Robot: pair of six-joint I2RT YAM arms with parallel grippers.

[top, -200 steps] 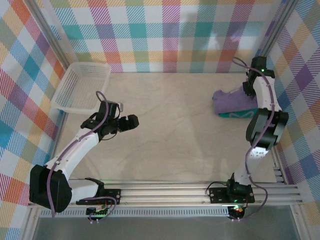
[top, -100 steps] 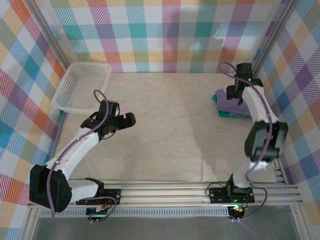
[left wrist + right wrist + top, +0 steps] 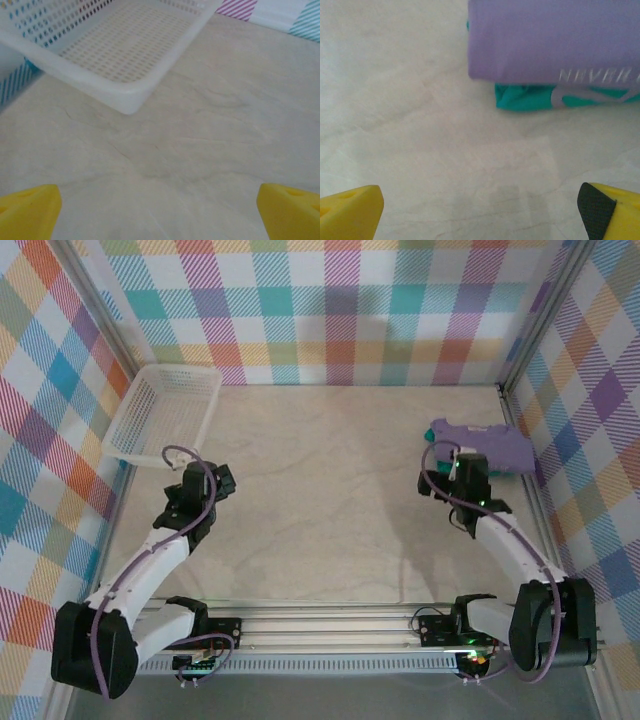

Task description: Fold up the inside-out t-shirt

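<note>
Folded t-shirt [image 3: 550, 40] lies just ahead of the right tool [image 3: 480, 210], jaws apart; left tool [image 3: 160, 212] likewise apart

1 t-shirt [image 3: 555, 40] — 1 teal garment [image 3: 525, 97] — 1 basket [image 3: 160, 412]

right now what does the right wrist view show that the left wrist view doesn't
Right wrist view, not the left: a folded lavender-purple cotton t-shirt with white lettering, and a teal-green garment peeking out from under its near edge. Left wrist view, not the right: the corner of a white perforated plastic basket. Both: the pale marbled tabletop and, at the bottom corners, yellow fingertips set wide apart, so the right gripper and left gripper are open with nothing between the jaws.
</note>
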